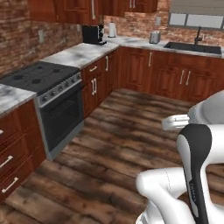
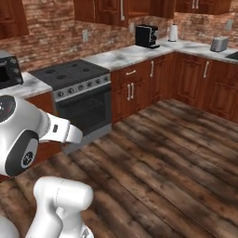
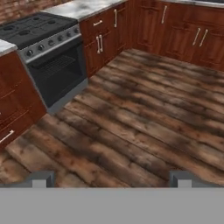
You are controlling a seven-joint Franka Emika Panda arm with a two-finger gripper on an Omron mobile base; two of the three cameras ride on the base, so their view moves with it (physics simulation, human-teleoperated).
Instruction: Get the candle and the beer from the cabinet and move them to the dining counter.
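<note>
A dark reddish-brown wall cabinet (image 1: 74, 11) (image 2: 104, 10) hangs above the brick-backed worktop, its panelled doors shut and a long silver bar handle (image 1: 92, 8) on one of them. The candle, the beer and the dining counter are out of view. My gripper (image 3: 111, 179) is open, its two dark fingertips (image 3: 41, 178) far apart with nothing between them. It points down over the wooden floor (image 3: 131, 122), well away from the cabinet. The white arm (image 1: 194, 166) is folded close to the base.
A black stove (image 1: 41, 76) (image 2: 74, 74) stands at the left among low drawer units. On the marble worktop stand a coffee machine (image 1: 93, 34), a toaster (image 1: 154, 37) and a microwave (image 2: 9, 69). A sink (image 1: 192, 47) lies at the back right.
</note>
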